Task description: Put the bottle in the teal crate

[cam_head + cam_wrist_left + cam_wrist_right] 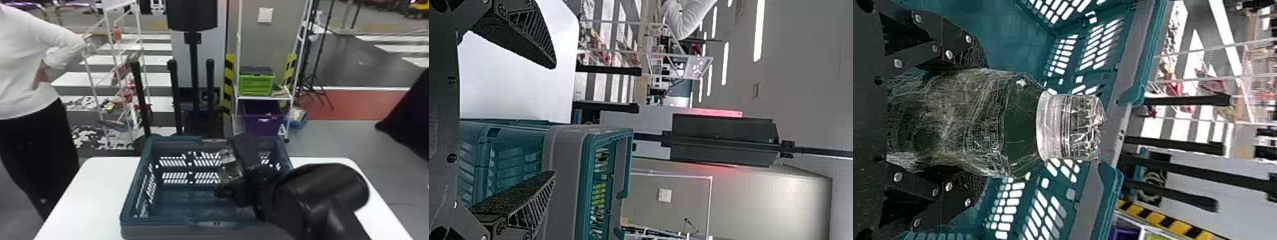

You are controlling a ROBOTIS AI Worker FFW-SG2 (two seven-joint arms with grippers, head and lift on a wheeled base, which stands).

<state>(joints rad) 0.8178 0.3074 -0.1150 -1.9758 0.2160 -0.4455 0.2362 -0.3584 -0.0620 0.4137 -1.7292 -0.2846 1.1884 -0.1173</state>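
Over the teal, perforated plastic crate (159, 223), the black right gripper (234, 178) clasps a clear plastic bottle (231, 169), fingers parted by its width; the black right arm (319, 188) slants across the crate's right rim (the black left gripper (553, 120) gapes near the crate).

The crate (132, 191) sits on the table (89, 191), with bare tabletop to its left and right. The bottle (232, 170) is between the fingers of the right gripper (234, 182), over the crate's inside, right of its middle. Behind the table, a rack (108, 35) stands left and a shelf unit (263, 98) right; the latter has a lidded bin (257, 84) on its shelf and a box (263, 123) beneath.
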